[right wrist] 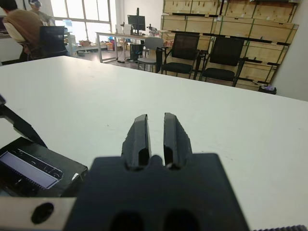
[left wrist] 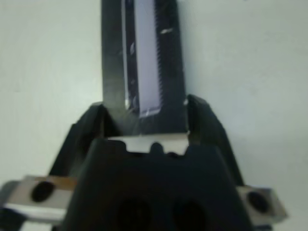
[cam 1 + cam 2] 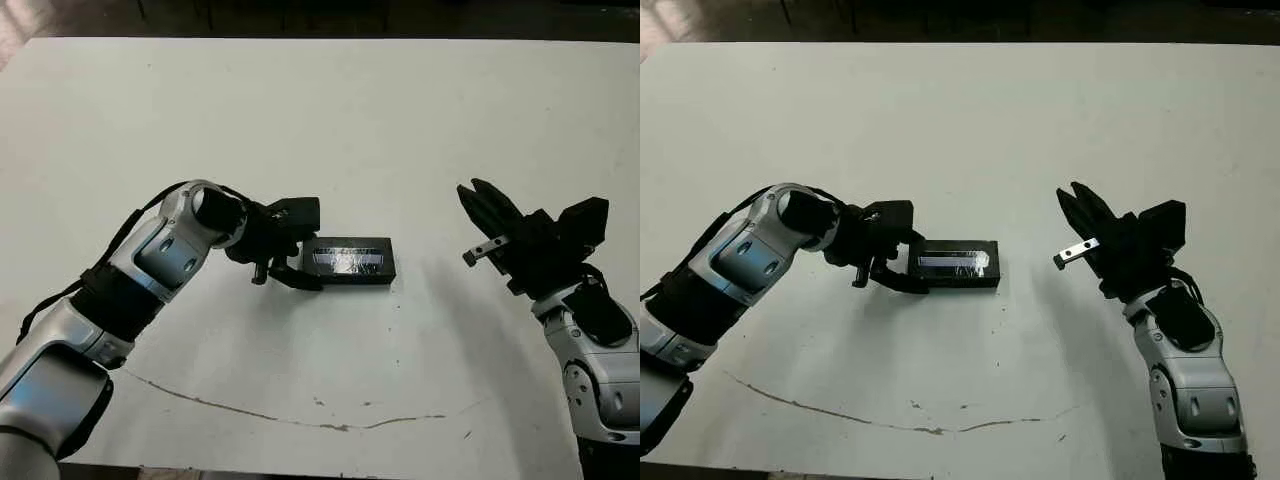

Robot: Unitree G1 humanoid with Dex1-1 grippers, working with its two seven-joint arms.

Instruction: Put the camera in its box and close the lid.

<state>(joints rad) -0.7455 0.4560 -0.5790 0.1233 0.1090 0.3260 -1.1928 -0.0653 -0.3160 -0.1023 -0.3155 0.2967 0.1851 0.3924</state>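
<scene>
The lid point(image 3: 350, 261), a black cover with a silvery strip on top, lies flat at the middle of the white table point(image 3: 330, 120). My left gripper point(image 3: 303, 250) holds its left end, one finger on each long side; the left wrist view shows the fingers point(image 2: 98, 122) pressed against the lid point(image 2: 144, 57). The camera and the white-lined box are hidden. My right gripper point(image 3: 478, 195) hovers to the right of the lid, well apart from it, shut and holding nothing; its fingers point(image 1: 139, 134) stand close together in its wrist view, with the lid point(image 1: 33, 168) off to one side.
A thin brown line point(image 3: 300, 420) runs across the table near its front edge. Beyond the far edge the right wrist view shows black chairs point(image 1: 185, 53), desks, stacked crates and a seated person point(image 1: 19, 24).
</scene>
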